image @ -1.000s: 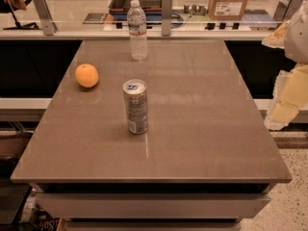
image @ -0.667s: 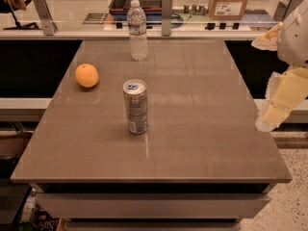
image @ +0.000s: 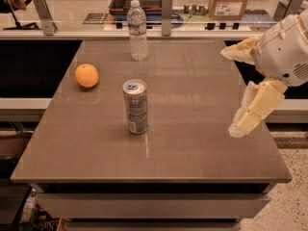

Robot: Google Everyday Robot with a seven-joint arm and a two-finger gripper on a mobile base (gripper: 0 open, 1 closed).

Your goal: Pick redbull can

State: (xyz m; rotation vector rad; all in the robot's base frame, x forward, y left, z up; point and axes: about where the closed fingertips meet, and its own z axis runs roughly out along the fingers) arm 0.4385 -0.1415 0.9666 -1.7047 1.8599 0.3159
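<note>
The gripper point(image: 243, 121), a cream-coloured tool carried on a white arm, is seen at the right side of the brown table point(image: 202, 148), angled down and to the left well above the surface. It is open, and nothing is seen in its hold. The redbull can point(image: 135, 107) is stood upright near the middle of the table, well apart from the gripper and to its left, untouched.

A tall, slim can is judged easy to topple. If it were struck on one side during the approach, or gripped too near its top, it could be knocked over and sent rolling.

Nothing is seen standing between gripper and can. An orange point(image: 86, 75) is placed farther left, and a water bottle point(image: 137, 30) is stood at the far edge. Neither is judged to be in the way.
</note>
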